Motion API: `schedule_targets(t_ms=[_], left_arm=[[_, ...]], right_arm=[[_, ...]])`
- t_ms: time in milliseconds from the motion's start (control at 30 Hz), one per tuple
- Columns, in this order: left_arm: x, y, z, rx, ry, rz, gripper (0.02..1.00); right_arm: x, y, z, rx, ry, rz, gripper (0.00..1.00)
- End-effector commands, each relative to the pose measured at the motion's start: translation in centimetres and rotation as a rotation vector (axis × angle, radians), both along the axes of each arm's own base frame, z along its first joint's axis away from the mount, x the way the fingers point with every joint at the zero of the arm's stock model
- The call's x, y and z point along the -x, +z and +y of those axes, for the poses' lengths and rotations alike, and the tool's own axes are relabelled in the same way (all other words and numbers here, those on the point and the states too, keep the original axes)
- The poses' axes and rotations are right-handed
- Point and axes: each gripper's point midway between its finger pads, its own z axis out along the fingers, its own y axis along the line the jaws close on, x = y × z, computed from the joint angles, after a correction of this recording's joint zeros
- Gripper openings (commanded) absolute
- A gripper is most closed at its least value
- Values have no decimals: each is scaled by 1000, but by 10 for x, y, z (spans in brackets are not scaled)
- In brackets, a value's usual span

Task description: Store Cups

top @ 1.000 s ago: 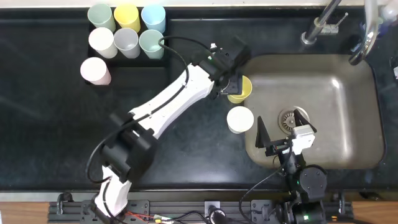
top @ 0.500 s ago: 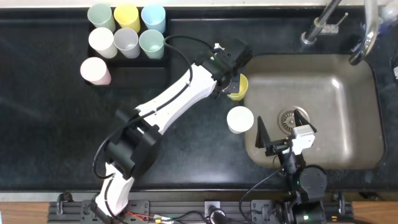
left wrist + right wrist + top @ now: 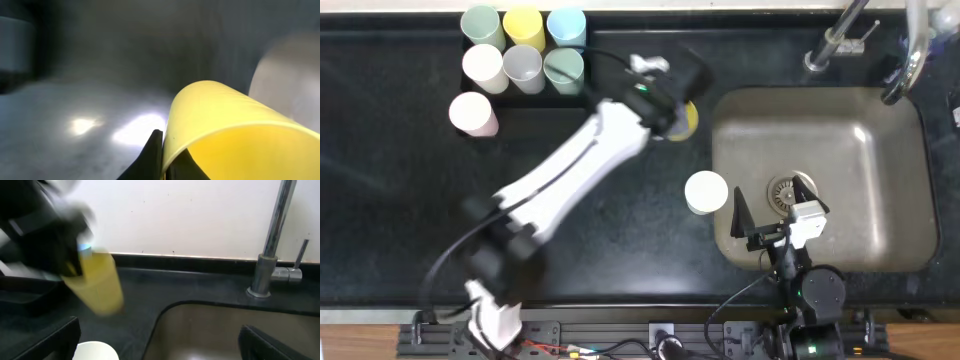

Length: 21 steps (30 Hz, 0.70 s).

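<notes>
My left gripper (image 3: pixel 670 106) is shut on the rim of a yellow cup (image 3: pixel 684 118), held above the dark counter just left of the sink (image 3: pixel 840 110). In the left wrist view one finger (image 3: pixel 154 156) pinches the yellow cup (image 3: pixel 225 130) at its wall. The right wrist view shows the yellow cup (image 3: pixel 102 285) hanging tilted under the left gripper. A white cup (image 3: pixel 706 192) stands at the sink's left edge, also seen as the white cup (image 3: pixel 97 351). My right gripper (image 3: pixel 752 222) stays open over the sink, with nothing between its fingers.
Several cups (image 3: pixel 524 45) stand grouped at the counter's back left, and a pale pink cup (image 3: pixel 473 113) stands just in front of them. The faucet (image 3: pixel 840 35) rises behind the sink. The counter's (image 3: pixel 410 220) front left is bare.
The left arm has lifted the yellow cup off the counter at the sink's edge and swung it left and back over the counter. The right arm and the white cup have not moved.
</notes>
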Motion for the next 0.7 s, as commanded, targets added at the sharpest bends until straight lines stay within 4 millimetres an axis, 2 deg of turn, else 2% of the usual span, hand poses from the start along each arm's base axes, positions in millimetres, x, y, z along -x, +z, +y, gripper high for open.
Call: schedule_targets(t_ms=[33,167,267,367,533,700], left_arm=[[-14,90,80,127,399,-189,34],[-4,105,142,184,682,-175,34],[6,100,184,195,887,-131,34],[6,88,216,178,981,-104,36],[7,55,248,198,1103,-37,36],[21,26,259,231,1214,64,36]], right_arm=[[0,-4,1,0,5,1,998],[0,-4,1,0,5,1,996],[0,-4,1,0,5,1,998],[0,-4,1,0,5,1,998],[0,-4,1,0,5,1,998],[0,-4,1,0,6,1,998]])
